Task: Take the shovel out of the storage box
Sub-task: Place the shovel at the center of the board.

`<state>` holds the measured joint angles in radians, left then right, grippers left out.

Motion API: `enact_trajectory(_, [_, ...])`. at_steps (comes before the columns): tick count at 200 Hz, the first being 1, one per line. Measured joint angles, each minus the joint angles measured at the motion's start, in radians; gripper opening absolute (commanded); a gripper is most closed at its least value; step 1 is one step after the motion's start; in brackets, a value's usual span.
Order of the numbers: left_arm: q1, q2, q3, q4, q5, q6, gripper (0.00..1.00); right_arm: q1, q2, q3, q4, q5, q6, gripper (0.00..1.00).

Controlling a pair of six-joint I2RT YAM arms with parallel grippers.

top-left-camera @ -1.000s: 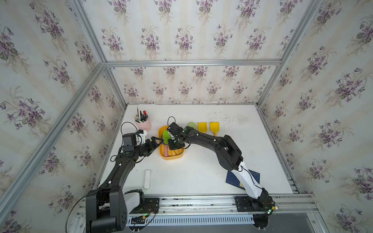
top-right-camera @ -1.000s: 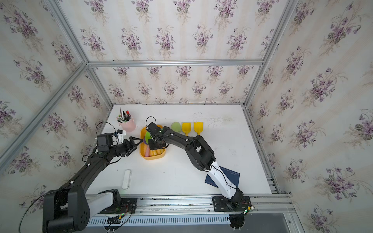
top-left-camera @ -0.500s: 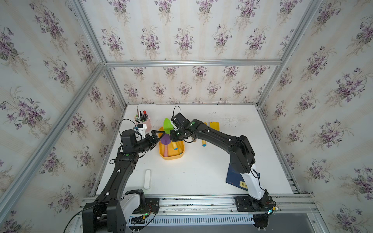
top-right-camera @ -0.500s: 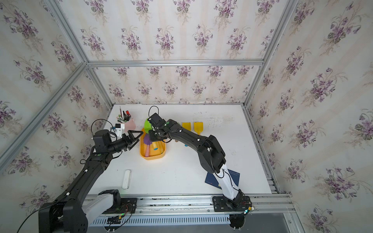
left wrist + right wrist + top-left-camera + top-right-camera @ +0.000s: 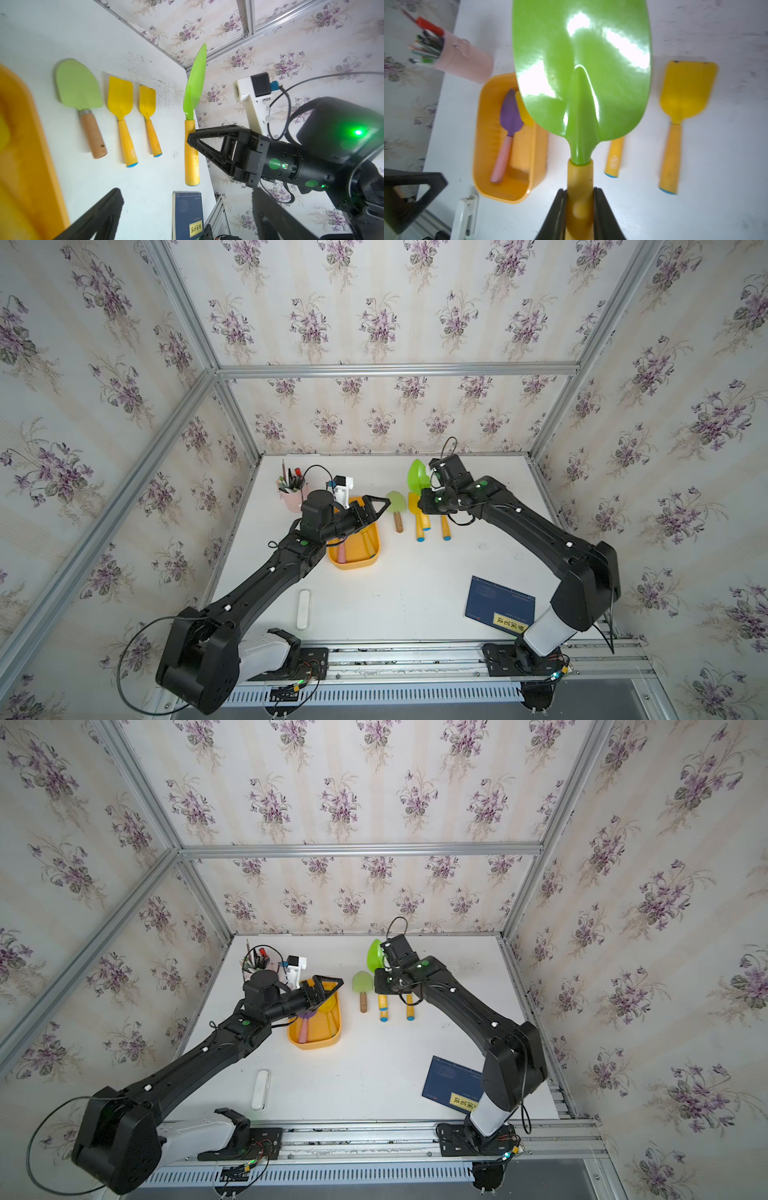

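We see walls [image 5: 374, 302] on three sides, all with pale striped wallpaper and purple flowers. Silver metal profiles [image 5: 395, 369] run along the corners. Below lies a white table [image 5: 415, 593], with a metal rail [image 5: 415, 659] at its front. The light is soft and even.

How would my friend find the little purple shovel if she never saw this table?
Find the yellow-orange storage box beside the pink pen cup. The purple shovel lies inside it. It alone has a purple blade and pink handle; the yellow shovel beside it has a yellow blade.
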<state>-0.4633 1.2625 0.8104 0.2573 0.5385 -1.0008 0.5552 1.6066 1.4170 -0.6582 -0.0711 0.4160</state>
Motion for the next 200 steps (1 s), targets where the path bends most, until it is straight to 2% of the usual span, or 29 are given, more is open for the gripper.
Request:
enact_trajectory(22, [-0.111, 0.127, 0.097, 0.061, -0.068, 0.003, 0.96, -0.119, -0.06, -0.099, -0.009, -0.007, -0.041, 0.12])
enact_trajectory(43, [-0.176, 0.282, 0.193, 0.11, -0.119, 0.001, 0.96, -0.225, -0.08, -0.166, -0.017, -0.025, -0.091, 0.11])
enact_trajectory(84, [-0.296, 0.504, 0.417, 0.143, -0.211, 0.026, 0.97, -0.363, -0.003, -0.183, -0.01, -0.045, -0.192, 0.12])
enact_trajectory(120, [-0.311, 0.685, 0.526, 0.178, -0.257, -0.002, 0.97, -0.42, 0.135, -0.158, -0.001, -0.066, -0.237, 0.14])
enact_trajectory(200, [-0.315, 0.834, 0.606, 0.144, -0.269, -0.011, 0.91, -0.421, 0.303, -0.095, 0.028, -0.08, -0.286, 0.14])
